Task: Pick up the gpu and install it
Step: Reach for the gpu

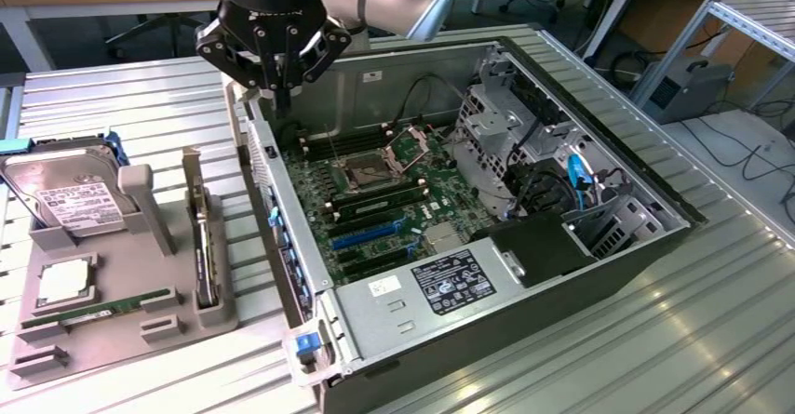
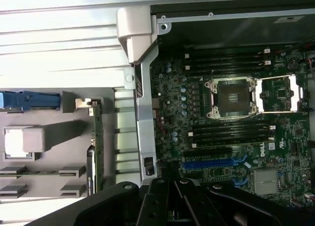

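Gpu [image 1: 204, 251] stands on edge in a slot of the gray holder [image 1: 147, 214], which you see on the table [image 1: 125, 98] just beside the case [image 1: 410, 70], on the exterior view's left of it. Nothing touches the card.

Sweep from the holder's side farthest from the case. A hard drive [image 1: 69, 200] leans upright at the back, a processor chip [image 1: 62, 284] lies flat in front of it, and a green memory stick [image 1: 106, 307] sits on edge nearer the front. The gpu's slot is the one nearest the case.

Next comes your claw [image 1: 278, 93]. Its fingers are pressed together on nothing. It hangs above the case's wall on the holder's side, near the far corner, well apart from the gpu.

Inside the open case you see the motherboard [image 1: 372, 209] with its processor socket [image 1: 372, 165] open. A drive cage [image 1: 497, 130] stands on the exterior view's right of the board.
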Available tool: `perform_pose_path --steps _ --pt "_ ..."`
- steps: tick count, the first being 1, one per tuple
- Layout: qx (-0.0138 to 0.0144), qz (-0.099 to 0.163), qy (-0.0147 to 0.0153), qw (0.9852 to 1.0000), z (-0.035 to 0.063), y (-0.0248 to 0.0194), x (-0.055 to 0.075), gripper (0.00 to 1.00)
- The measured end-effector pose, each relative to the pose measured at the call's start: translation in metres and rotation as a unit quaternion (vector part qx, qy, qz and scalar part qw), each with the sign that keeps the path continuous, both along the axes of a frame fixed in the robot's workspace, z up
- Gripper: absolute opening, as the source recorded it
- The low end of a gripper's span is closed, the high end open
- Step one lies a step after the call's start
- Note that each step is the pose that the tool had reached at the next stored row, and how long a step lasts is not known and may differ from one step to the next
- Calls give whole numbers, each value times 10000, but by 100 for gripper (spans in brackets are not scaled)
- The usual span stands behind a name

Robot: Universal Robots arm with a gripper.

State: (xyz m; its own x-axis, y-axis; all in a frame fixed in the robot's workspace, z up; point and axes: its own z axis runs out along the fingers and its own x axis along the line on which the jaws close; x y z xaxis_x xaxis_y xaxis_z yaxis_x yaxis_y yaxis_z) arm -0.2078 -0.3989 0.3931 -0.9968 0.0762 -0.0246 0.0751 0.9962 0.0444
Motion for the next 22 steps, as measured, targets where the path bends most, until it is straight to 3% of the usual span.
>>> perform_pose_path --steps 22 --pt "0 0 0 10000 0 0 -141 11"
